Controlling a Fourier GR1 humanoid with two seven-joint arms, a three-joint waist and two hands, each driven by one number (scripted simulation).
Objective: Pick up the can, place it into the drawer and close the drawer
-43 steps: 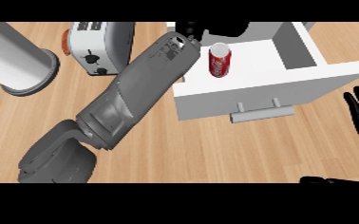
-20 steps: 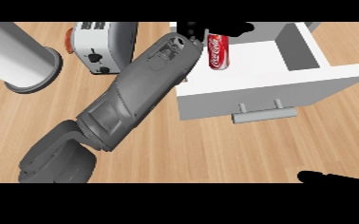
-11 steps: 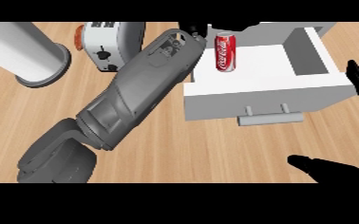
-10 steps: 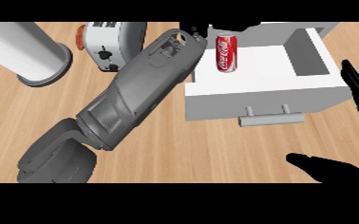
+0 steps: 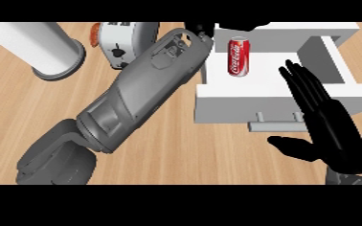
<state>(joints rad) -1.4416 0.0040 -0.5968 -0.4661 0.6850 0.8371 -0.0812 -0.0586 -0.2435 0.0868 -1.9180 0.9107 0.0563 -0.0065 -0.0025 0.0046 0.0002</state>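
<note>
Tabletop (image 5: pixel 163 139) of pale wood carries everything; across it the left forearm (image 5: pixel 141 96) slants up toward the open white drawer (image 5: pixel 325 52); the left hand (image 5: pixel 201 28) is mostly hidden beyond its wrist, so I cannot tell how its fingers are set; the right hand (image 5: pixel 318 115) stands open, fingers straight, holding nothing, just in front of the drawer's front; a white cylinder (image 5: pixel 46 48) and a toaster (image 5: pixel 124 40) sit at the left; smallest, the red can (image 5: pixel 239 56) stands upright inside the drawer, apparently free of both hands. Risk, as I judge it: a quick shove on the front could topple the can.
</note>
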